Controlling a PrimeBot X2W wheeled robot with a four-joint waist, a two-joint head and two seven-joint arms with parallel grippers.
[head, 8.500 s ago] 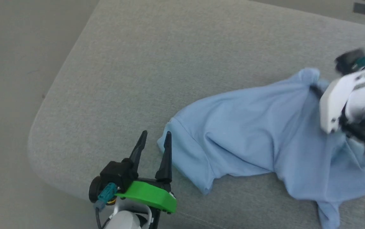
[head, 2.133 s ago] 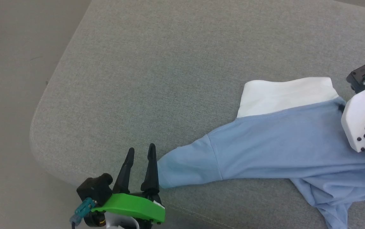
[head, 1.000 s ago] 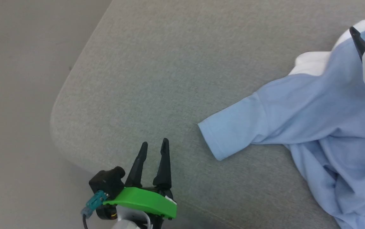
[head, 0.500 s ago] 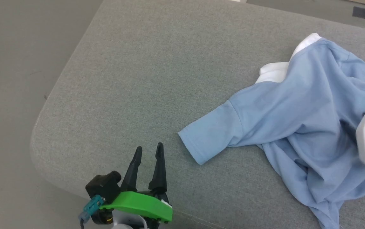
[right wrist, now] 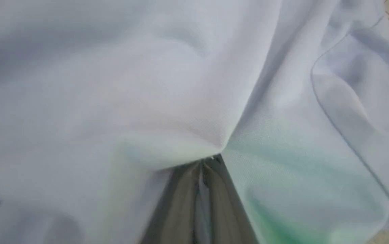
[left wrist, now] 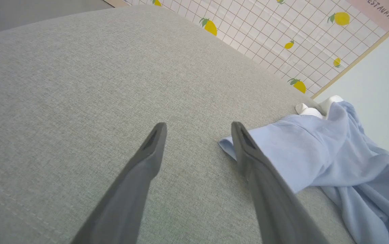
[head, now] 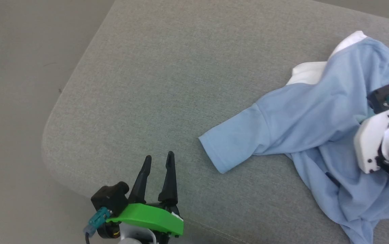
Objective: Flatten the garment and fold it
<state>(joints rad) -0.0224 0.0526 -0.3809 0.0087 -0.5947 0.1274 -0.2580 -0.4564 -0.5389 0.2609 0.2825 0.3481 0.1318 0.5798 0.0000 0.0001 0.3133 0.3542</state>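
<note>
The light blue garment point(head: 320, 118) lies crumpled on the right of the grey cushion, one short sleeve point(head: 230, 145) stretched out flat to the left. In the left wrist view the garment point(left wrist: 316, 145) sits just right of my fingers. My right gripper point(right wrist: 208, 160) is shut on a bunched fold of the garment point(right wrist: 167, 101), with fabric pinched between its fingers. In the head view its white housing point(head: 372, 140) sits on top of the heap, the fingers buried in cloth. My left gripper point(head: 157, 160) stands open near the cushion's front edge, left of the sleeve and touching nothing.
A white cloth point(head: 308, 73) peeks out from under the garment's far edge. The grey cushion point(head: 167, 78) has a rounded corner at the front left, with bare floor point(head: 15, 67) beyond. A lemon-patterned wall point(left wrist: 282, 30) stands behind the cushion.
My right gripper has come down at the right side of the heap and is shut on a fold. The head camera has shifted. The left gripper stays open in place.
</note>
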